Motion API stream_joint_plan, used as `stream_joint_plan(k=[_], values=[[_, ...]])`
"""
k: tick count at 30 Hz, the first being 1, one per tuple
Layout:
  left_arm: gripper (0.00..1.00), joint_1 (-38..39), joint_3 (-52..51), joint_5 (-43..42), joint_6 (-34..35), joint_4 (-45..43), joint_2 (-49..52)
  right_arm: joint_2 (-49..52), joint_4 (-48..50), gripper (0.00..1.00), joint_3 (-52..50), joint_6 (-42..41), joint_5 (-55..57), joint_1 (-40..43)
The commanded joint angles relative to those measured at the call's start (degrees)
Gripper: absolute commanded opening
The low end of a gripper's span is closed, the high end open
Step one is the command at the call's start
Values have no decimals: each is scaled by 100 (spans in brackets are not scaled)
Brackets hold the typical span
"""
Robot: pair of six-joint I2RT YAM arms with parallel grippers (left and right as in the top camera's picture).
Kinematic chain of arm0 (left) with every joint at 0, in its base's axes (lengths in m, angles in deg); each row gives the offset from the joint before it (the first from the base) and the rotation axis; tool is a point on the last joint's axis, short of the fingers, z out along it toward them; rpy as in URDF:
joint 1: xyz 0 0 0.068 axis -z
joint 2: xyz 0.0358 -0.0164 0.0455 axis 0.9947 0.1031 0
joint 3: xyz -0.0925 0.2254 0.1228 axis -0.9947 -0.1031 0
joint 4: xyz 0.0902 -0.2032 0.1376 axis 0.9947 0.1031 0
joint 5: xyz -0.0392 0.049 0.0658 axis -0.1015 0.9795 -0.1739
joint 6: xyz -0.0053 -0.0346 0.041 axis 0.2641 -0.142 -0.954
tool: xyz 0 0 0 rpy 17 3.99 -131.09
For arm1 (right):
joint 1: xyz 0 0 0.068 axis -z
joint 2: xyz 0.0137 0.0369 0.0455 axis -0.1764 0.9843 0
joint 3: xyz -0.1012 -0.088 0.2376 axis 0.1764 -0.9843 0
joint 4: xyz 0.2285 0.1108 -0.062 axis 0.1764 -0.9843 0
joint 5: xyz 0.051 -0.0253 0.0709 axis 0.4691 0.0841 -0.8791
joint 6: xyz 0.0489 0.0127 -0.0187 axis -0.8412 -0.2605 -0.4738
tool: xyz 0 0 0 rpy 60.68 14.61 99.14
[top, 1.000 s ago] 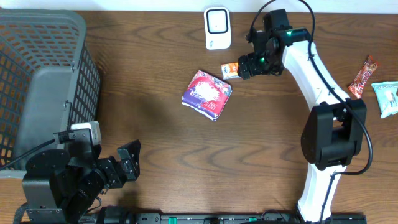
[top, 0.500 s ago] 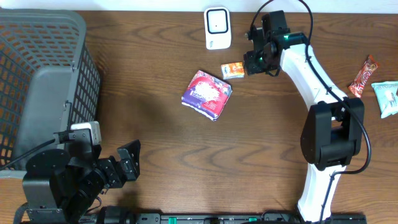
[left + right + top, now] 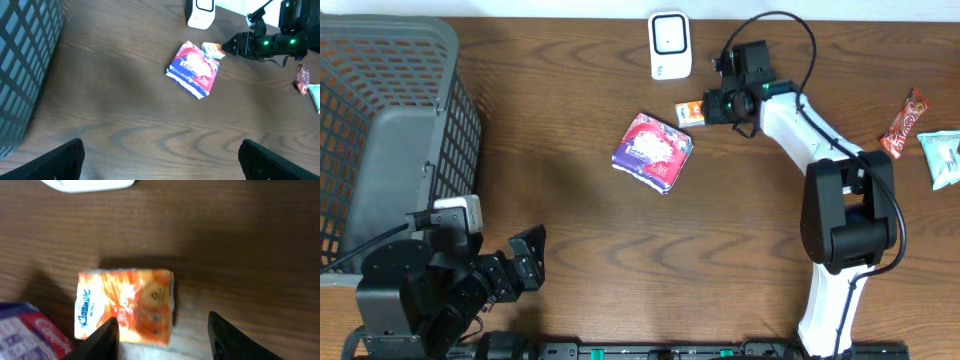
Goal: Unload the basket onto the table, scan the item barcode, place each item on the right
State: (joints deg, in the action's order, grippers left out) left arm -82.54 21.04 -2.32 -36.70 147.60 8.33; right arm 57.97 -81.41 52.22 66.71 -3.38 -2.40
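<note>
Looking down the right wrist cam, my right gripper [image 3: 162, 337] is roughly half open, low over the little orange tissue pack [image 3: 125, 305], and it isn't clamped on anything. The pack lies flat on the wooden table [image 3: 570, 220] with its near corner poking into the gap between the fingers. One finger [image 3: 105, 340] looks like it's up against the pack's edge, but that bit is too blurry for me to swear to it.

Just past the pack is the white scanner [image 3: 670, 45], and a purple-and-red packet [image 3: 653, 150] lies near it on the other side. Two snack wrappers [image 3: 905, 122] sit close together at the table's right edge. My left gripper [image 3: 162, 165] is spread wide with nothing in it, down at the near corner beside the grey basket [image 3: 390, 130].
</note>
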Motion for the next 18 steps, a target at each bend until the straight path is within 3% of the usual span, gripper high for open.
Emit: stream_joint_plan(k=[1,7,12,18], values=[[98,-24,79,-81,-9,-2,2,48,348,53,-245,-468,-280,-24],[98,-24,79,-81,-9,-2,2,48,763,52,-417,-997,-284,-26],[98,-24,79,-81,-9,-2,2,48,463,38,-417,-984,-455,-74],[98,-24,79,-81,-9,-2,2,48,-586,17,-417,365,-533,-247]])
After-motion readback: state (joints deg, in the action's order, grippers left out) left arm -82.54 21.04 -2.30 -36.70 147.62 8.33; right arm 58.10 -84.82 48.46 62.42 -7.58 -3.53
